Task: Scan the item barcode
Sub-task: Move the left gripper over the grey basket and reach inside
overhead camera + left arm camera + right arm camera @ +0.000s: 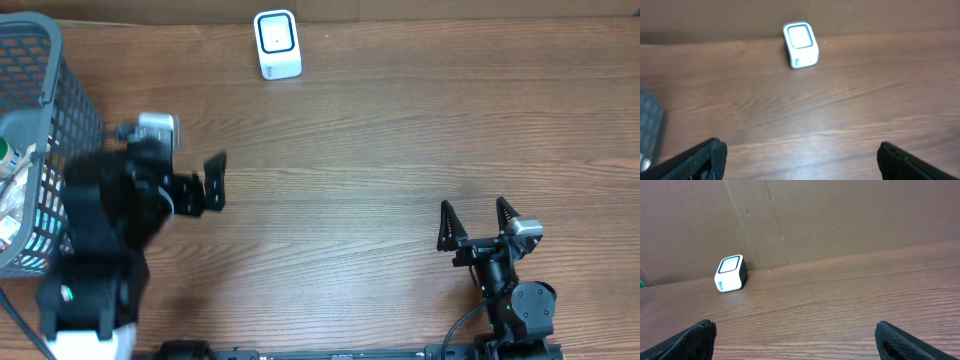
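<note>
A white barcode scanner (277, 44) with a dark-rimmed window stands at the table's far edge; it also appears in the left wrist view (800, 44) and the right wrist view (731, 274). Items lie in the grey mesh basket (62, 110) at the left, only partly visible: a green-topped one (5, 152) and clear packaging (14, 212). No barcode shows. My left gripper (172, 155) (801, 156) is beside the basket, open and empty, facing the scanner. My right gripper (478, 222) (797, 339) rests near the front right, open and empty.
Brown cardboard (840, 215) backs the table behind the scanner. A corner of the basket (649, 131) shows at the left of the left wrist view. Bare wood (360, 170) lies between the two grippers and the scanner.
</note>
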Robot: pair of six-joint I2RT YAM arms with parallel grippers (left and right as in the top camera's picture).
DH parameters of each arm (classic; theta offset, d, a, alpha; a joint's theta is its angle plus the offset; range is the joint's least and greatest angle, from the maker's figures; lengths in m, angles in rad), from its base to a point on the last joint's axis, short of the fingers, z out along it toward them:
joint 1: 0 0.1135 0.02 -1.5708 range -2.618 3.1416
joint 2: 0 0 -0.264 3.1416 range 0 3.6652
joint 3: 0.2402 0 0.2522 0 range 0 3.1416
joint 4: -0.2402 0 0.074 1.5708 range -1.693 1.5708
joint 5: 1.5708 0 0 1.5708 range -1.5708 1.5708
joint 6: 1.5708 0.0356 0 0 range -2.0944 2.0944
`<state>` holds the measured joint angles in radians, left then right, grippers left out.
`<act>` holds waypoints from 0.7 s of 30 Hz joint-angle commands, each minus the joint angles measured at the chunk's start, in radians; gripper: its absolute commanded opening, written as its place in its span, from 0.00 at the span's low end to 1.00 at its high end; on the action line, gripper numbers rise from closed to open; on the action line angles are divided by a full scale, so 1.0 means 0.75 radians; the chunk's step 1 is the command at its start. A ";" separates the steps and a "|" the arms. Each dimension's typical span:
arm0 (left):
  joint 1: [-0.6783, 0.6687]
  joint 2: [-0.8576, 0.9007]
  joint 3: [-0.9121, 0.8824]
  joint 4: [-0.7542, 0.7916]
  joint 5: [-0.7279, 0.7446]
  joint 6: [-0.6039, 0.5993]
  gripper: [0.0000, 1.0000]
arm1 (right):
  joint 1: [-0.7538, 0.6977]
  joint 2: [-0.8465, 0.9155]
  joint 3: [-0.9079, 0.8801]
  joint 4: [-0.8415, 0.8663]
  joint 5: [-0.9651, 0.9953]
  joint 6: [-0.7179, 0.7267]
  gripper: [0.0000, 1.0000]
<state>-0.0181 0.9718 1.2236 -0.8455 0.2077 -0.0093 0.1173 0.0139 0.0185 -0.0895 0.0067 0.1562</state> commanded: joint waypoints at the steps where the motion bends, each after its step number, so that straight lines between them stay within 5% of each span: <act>1: 0.007 0.141 0.199 -0.125 0.180 -0.022 1.00 | -0.008 -0.013 -0.014 0.008 -0.002 -0.006 1.00; 16: 0.007 0.536 0.251 -0.339 0.190 -0.053 1.00 | -0.008 -0.013 -0.014 0.008 -0.002 -0.006 1.00; 21: 0.011 0.547 0.350 -0.372 0.001 -0.196 1.00 | -0.008 -0.013 -0.014 0.008 -0.002 -0.006 1.00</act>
<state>-0.0181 1.3891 1.4048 -1.1130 0.2932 -0.0750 0.1173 0.0139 0.0185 -0.0895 0.0063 0.1566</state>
